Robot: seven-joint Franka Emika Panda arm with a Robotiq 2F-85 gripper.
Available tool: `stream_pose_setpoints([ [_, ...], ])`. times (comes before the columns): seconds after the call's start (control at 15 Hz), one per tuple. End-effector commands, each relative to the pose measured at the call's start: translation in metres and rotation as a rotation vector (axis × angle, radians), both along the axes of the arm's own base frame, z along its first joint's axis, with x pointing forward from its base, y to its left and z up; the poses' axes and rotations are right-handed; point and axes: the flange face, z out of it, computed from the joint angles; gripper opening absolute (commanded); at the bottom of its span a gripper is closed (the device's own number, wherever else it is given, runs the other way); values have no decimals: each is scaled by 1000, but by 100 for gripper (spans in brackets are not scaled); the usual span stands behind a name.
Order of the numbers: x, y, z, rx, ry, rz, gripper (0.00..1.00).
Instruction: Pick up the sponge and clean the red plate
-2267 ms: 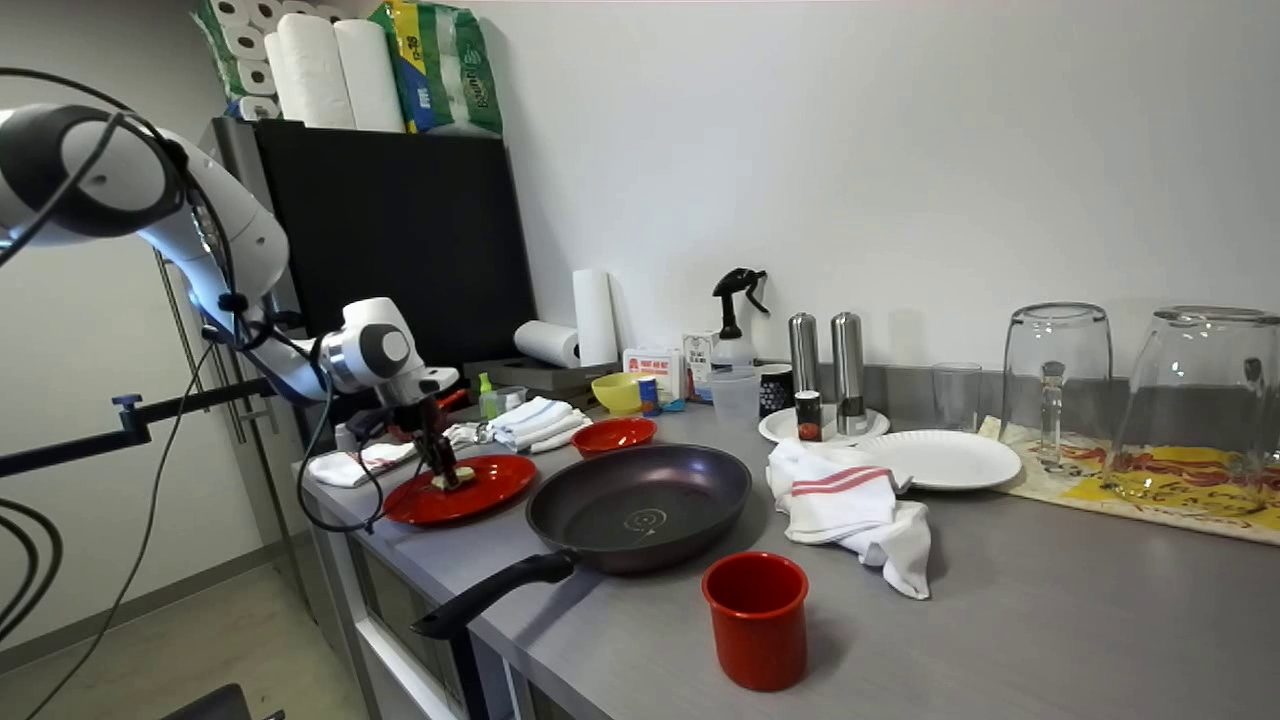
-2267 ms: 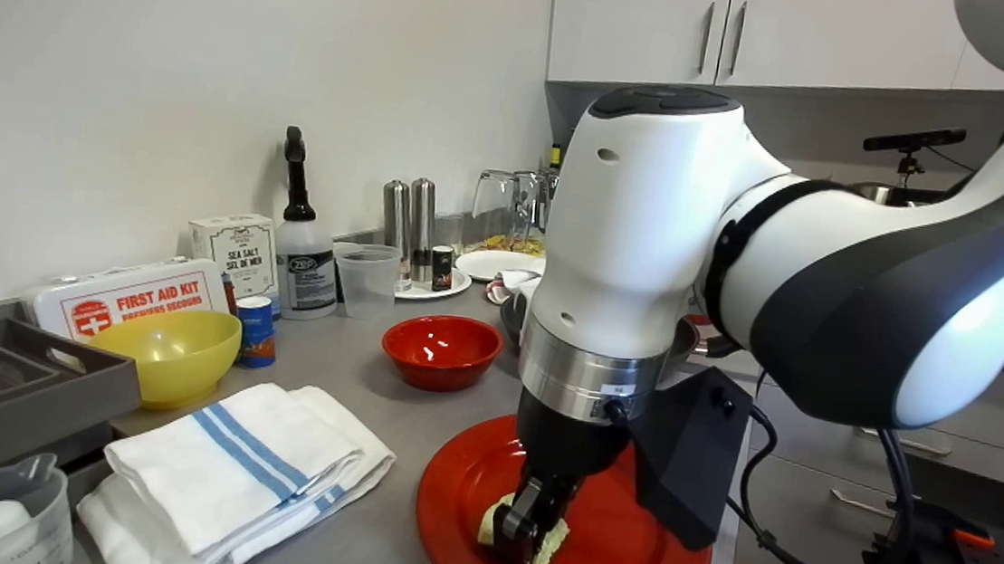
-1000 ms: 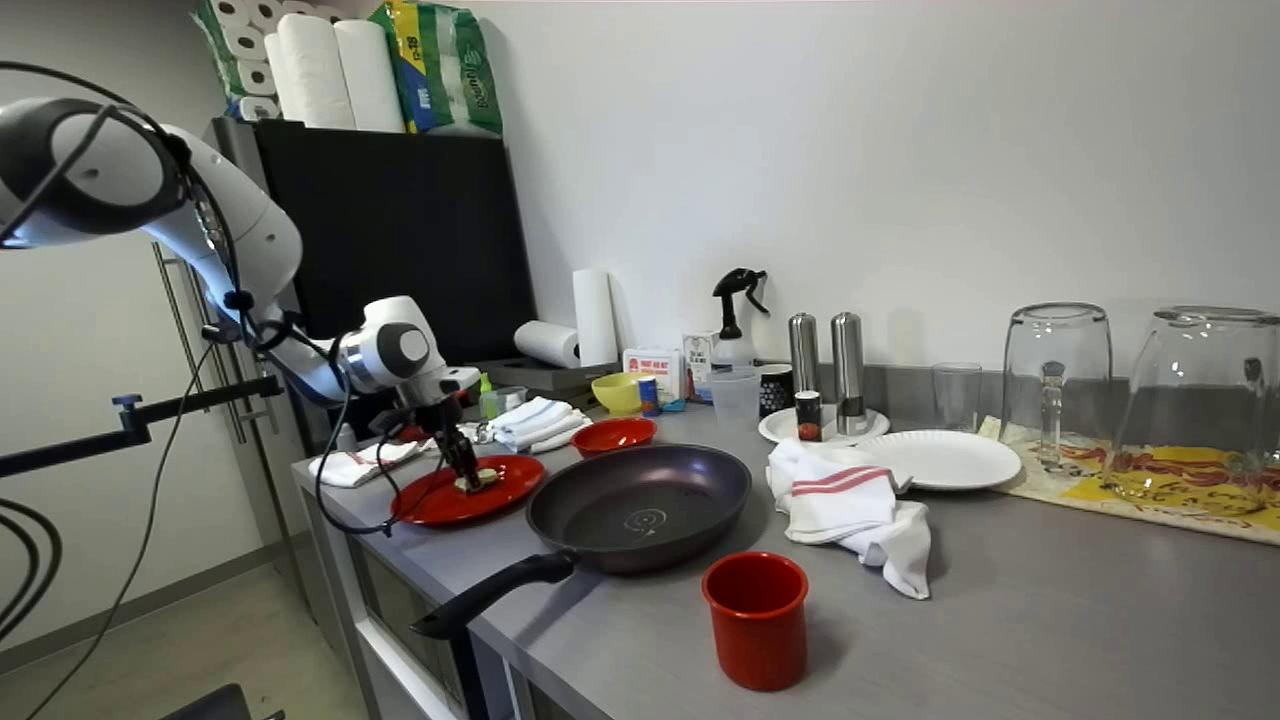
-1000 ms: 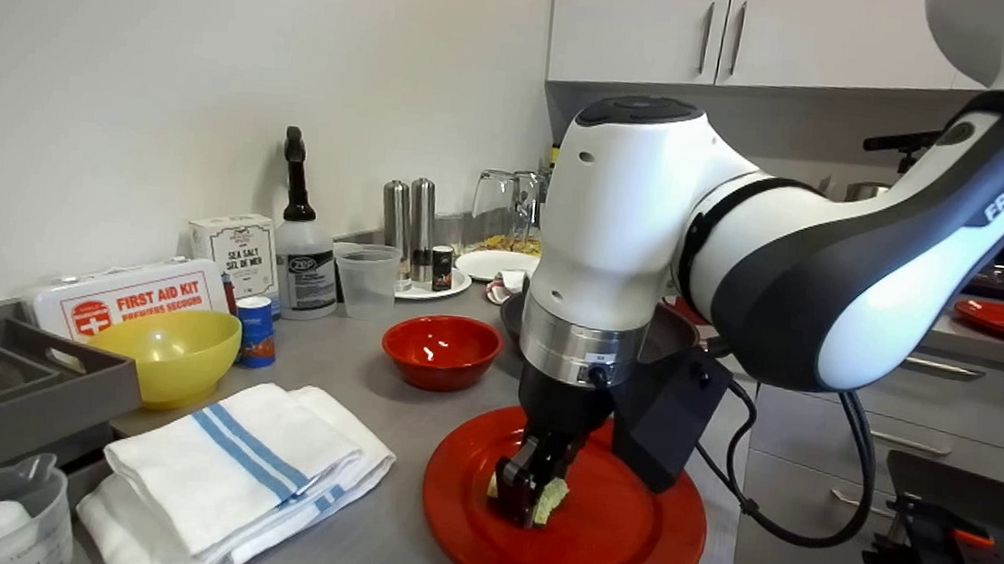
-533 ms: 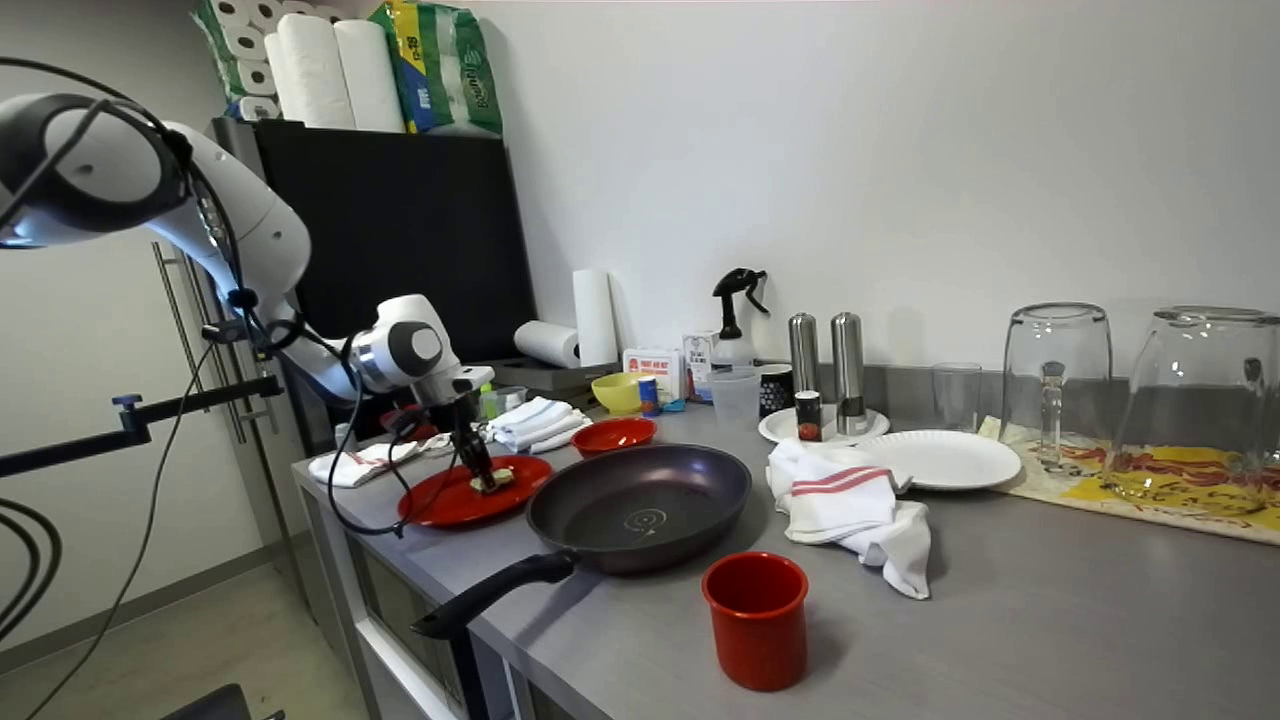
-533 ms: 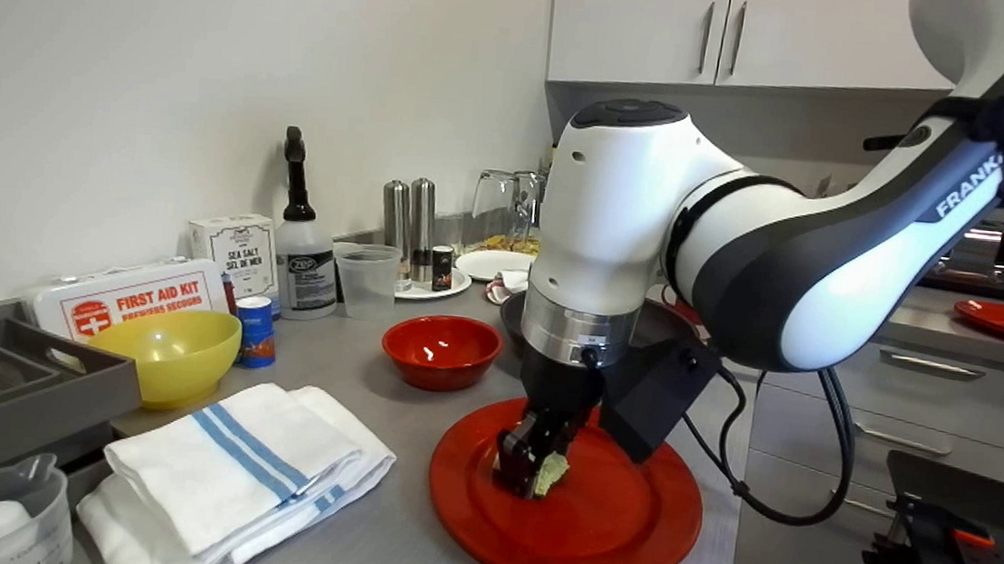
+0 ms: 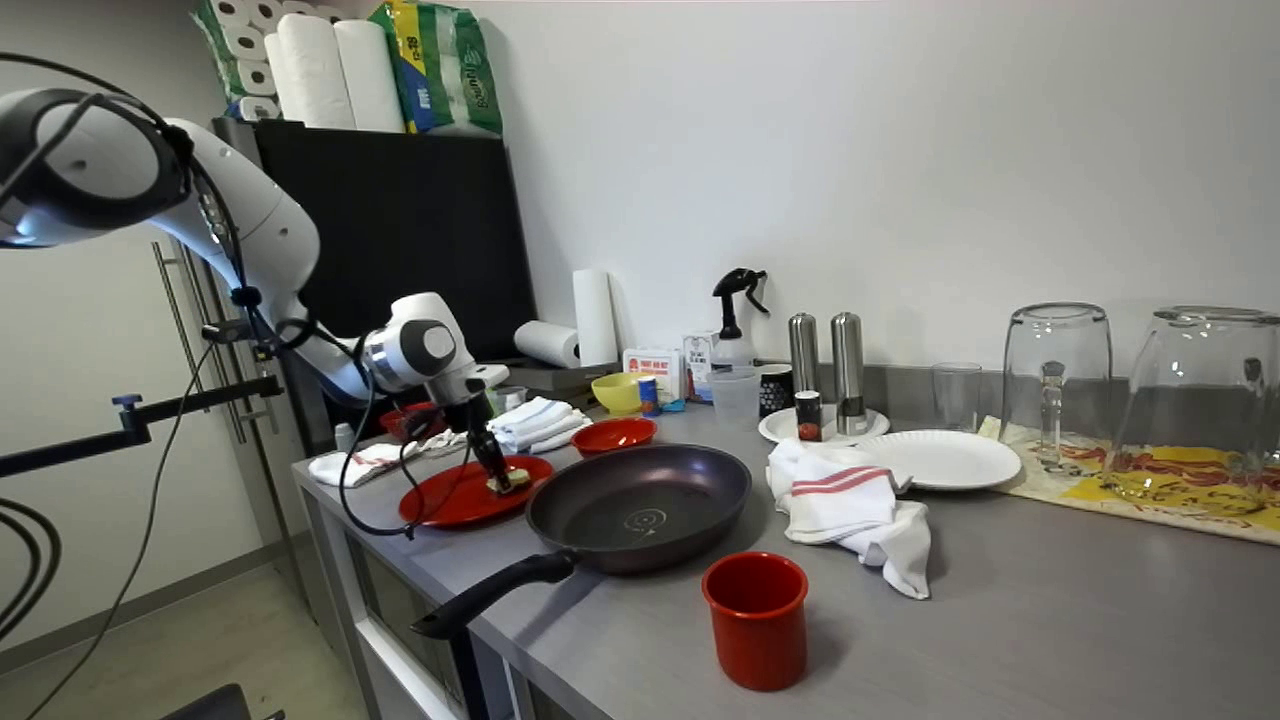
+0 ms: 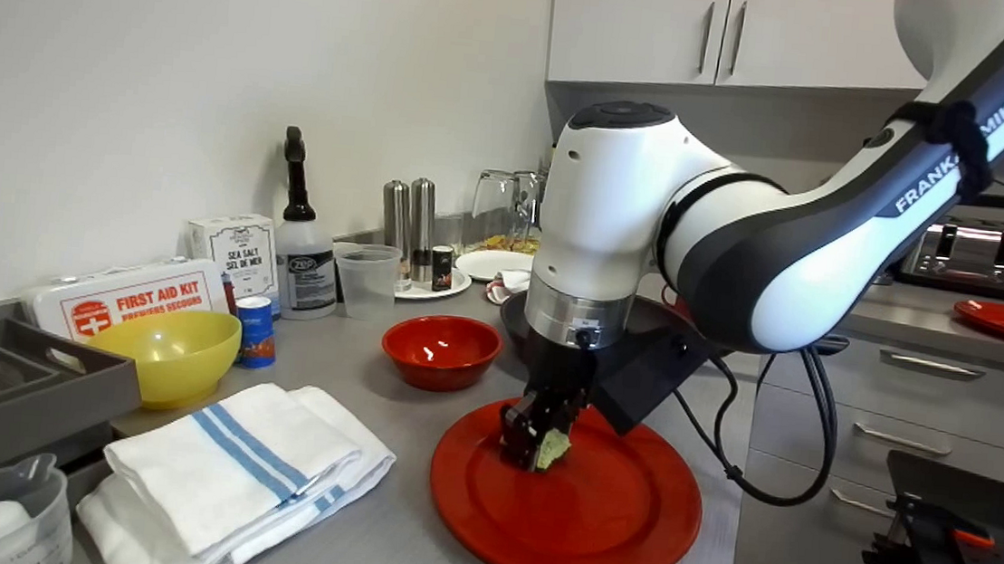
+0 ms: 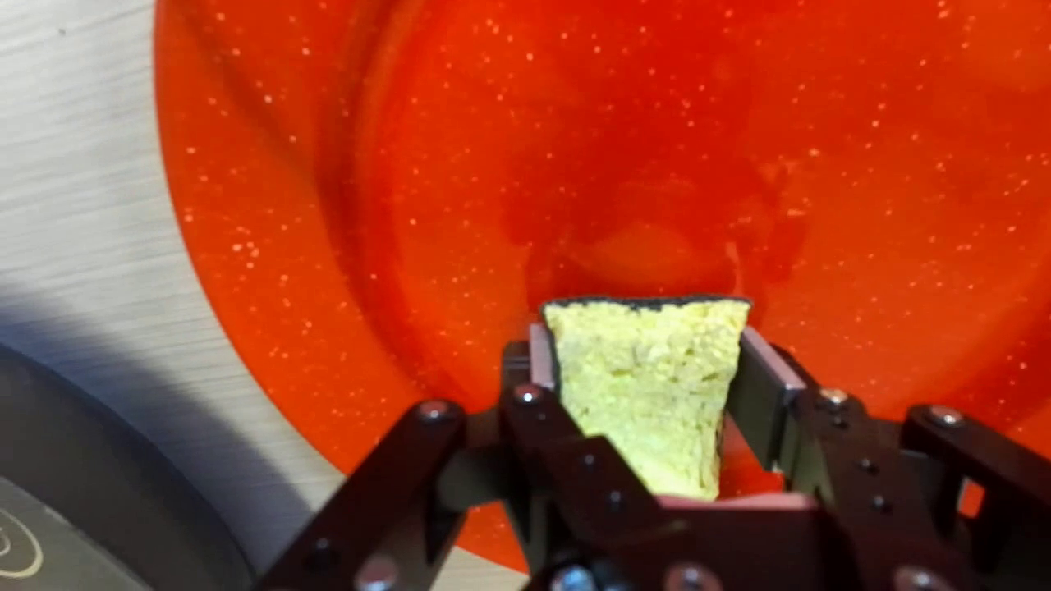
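The pincer has the sponge pinched from both sides, w/ its jaws only as far apart as the sponge is wide. In the wrist view the sponge is low in the middle of the frame, w/ a dark edge at its top. In an exterior view the red plate lies at the bottom, a bit right of the middle, & the sponge is at the plate's upper left part. So the step is prob wiping. To do it well, press just enough for the sponge to lie flat, b/c too much push could twist it loose. Can't tell if its whole underside touches the plate, so check that 1st. Then go in slow lines toward the big bare part at the top of the wrist view, & do the rim too. In an exterior view the plate's right rim is near the edge of the tabletop, so go easy that way or it might slide. Also don't bump the frying pan, lower left in the wrist view & near the plate
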Motion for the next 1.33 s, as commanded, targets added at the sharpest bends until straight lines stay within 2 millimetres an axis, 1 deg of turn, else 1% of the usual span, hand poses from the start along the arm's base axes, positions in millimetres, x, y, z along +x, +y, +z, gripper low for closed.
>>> stream_pose_setpoints([
  [0.0, -3, -13, 0, -19, 5, -43, 27],
  [0.27, -1, -21, 0, -13, 5, -71, 27],
  [0.47, -3, -18, 0, -8, 9, -72, 27],
  [0.6, -5, -10, 0, 0, 12, -60, 27],
  [0.73, -8, 3, 3, 10, 11, -38, 27],
  [1.07, -22, 44, 9, 34, 8, 36, 27],
  [1.27, -28, 59, 11, 41, 7, 63, 27],
])
